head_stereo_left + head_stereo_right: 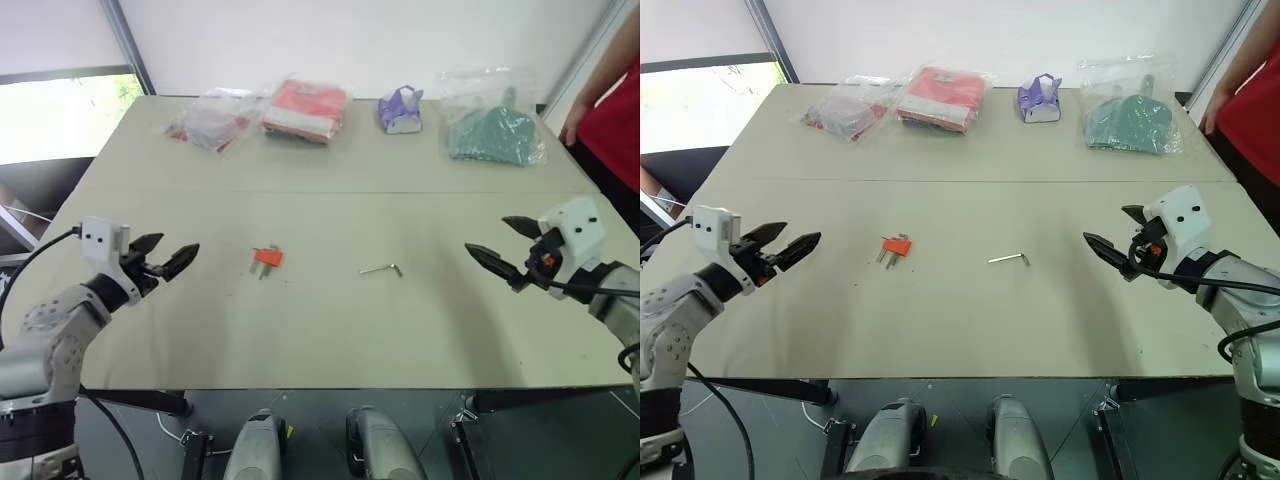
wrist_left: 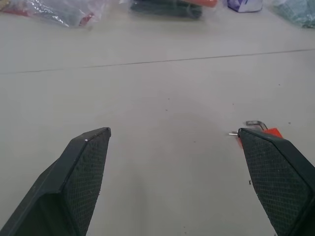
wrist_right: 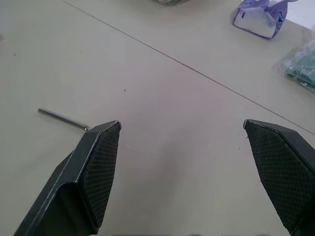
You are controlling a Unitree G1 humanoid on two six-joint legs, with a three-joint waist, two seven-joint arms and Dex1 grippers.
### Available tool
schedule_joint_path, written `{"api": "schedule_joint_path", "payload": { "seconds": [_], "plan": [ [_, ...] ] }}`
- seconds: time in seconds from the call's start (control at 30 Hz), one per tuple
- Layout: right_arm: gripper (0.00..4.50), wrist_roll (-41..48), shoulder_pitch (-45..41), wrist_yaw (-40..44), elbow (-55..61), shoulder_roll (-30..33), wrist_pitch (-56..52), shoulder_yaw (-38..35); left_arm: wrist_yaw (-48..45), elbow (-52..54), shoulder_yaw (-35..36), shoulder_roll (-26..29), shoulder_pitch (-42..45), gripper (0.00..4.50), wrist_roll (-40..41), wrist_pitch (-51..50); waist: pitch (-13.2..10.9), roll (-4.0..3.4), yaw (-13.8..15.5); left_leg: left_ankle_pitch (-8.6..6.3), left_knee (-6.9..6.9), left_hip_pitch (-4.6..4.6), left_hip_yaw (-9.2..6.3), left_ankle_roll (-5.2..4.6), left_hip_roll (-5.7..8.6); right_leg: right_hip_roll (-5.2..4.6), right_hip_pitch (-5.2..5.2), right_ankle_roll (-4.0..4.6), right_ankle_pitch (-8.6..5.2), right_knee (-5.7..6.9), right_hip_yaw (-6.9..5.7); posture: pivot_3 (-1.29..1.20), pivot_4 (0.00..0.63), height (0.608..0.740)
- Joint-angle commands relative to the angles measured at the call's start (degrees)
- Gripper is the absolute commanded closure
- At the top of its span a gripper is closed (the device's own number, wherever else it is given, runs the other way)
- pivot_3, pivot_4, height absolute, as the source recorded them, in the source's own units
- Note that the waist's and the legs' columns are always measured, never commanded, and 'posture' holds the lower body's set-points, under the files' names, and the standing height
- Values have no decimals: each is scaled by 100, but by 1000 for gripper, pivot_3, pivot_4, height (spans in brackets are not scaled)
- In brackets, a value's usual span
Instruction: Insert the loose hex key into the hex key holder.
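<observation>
I can't read any text, label, brand, number or sign from here. The clear plastic bag with red folded contents (image 1: 305, 108) at the far edge of the pale beige table (image 1: 330, 320) may carry print, but nothing on it is legible to me, nor on its neighbours.

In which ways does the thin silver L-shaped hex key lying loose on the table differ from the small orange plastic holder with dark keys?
The thin silver L-shaped hex key is one bare metal rod with a short bent end; the small orange plastic holder is a blocky body with several dark keys sticking out. The key is pale grey, the holder bright orange. The key lies nearer the right gripper, the holder nearer the left gripper. Both rest flat on the beige table, untouched.
</observation>
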State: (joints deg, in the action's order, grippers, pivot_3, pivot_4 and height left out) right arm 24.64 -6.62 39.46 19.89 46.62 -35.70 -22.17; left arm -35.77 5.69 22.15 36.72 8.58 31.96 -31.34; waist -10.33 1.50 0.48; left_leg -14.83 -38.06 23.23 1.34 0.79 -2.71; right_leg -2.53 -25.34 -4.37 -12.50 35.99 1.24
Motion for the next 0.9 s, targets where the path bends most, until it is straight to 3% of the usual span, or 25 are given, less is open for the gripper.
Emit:
{"api": "schedule_joint_path", "payload": {
  "seconds": [0.03,0.13,0.23,0.47,0.7,0.9],
  "plan": [
    [347,-47,-116,26,27,116,166,-41,-133,17,-41,121,75,172,-142,257,0,0,0,0,0,0,0,0,0,0,0,0,0,0,0,0,150,740],
    [347,-70,-150,57,34,113,185,26,-264,-37,-144,176,144,172,-221,350,0,0,0,0,0,0,0,0,0,0,0,0,0,0,0,0,150,740],
    [347,-40,-310,164,148,109,126,345,-1071,-112,-610,633,401,172,-451,628,0,0,8,0,0,1,-1,0,0,1,0,0,0,1,-1,0,150,740],
    [347,36,-1243,558,532,-112,-186,1776,-3072,-477,-1552,1700,979,172,-619,847,-2,-5,-64,0,5,1,5,0,-1,0,-7,2,-1,-1,1,0,150,740],
    [347,-870,-2198,432,-445,-1217,480,3408,-3430,-1150,-1762,1641,1688,172,-777,936,-2,-3,-126,0,5,9,3,0,-2,5,-12,-2,1,2,0,0,150,740],
    [347,-1379,-2598,659,-1945,-2222,1396,4184,-3357,-934,-1649,1599,1503,172,-694,802,-2,-3,-132,0,2,10,3,0,-2,4,-14,-3,1,9,0,0,150,740]
  ]
}}
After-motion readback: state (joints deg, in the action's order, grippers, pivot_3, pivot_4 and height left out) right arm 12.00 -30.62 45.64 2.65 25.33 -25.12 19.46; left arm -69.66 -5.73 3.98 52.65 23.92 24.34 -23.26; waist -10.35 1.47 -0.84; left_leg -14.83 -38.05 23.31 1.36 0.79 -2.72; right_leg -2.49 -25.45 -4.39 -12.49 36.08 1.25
